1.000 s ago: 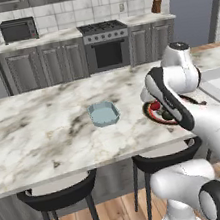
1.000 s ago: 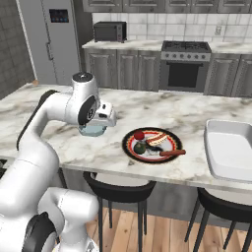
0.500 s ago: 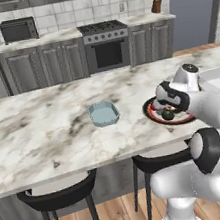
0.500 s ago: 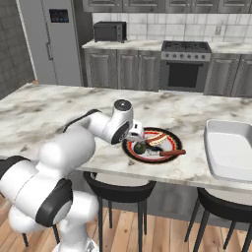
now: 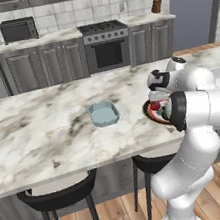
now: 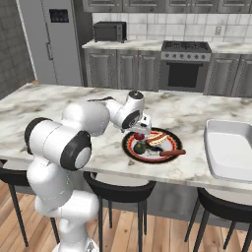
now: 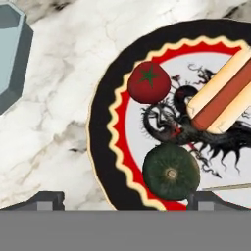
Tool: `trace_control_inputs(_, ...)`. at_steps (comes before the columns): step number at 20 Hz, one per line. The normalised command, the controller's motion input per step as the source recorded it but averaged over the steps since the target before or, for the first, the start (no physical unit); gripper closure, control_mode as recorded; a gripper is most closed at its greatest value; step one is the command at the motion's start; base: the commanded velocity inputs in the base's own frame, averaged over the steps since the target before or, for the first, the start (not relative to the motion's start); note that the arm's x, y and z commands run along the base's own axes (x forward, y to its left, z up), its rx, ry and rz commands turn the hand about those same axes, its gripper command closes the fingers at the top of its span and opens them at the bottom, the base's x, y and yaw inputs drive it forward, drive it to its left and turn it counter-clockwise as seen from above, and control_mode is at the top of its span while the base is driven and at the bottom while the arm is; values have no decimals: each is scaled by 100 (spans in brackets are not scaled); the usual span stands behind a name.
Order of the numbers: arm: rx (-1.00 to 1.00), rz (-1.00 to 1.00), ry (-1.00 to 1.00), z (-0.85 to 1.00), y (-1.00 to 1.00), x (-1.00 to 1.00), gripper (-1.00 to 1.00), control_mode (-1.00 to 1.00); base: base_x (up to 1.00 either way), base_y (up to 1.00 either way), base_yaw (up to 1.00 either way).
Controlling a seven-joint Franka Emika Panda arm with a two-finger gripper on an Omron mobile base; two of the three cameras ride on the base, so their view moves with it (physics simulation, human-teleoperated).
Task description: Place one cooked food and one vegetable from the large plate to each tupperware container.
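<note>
I see the large plate (image 7: 105, 105) with a black rim, a wavy cream line, a red inner ring and a white centre carrying a dark swirly figure. On it I make out a red tomato (image 7: 148, 82) with a green star-shaped stalk, a dark green round squash (image 7: 171, 171) with a pale stem spot, and a hot dog (image 7: 223, 91) in a tan bun with a reddish-brown sausage. The small container (image 5: 103, 113) is pale blue, the larger container (image 6: 231, 149) white. My tabletop (image 5: 39, 129) is white marble with grey-brown veins. The tool (image 7: 125, 198) has dark tips; the arm (image 6: 74, 133) is white with dark joints.
</note>
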Motion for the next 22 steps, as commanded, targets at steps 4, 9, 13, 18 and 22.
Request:
trace_control_inputs(4,0,-2,4,-40,0,37,-100,-100,0,0,0)
trace_control_inputs(9,0,0,5,-44,0,34,-100,-100,0,0,0)
trace_control_inputs(13,1,0,0,-19,-6,40,-100,-100,0,0,0)
trace_control_inputs(18,0,0,5,-34,0,28,-100,-100,0,0,0)
trace_control_inputs(22,0,0,3,-39,0,31,-100,-100,0,0,0)
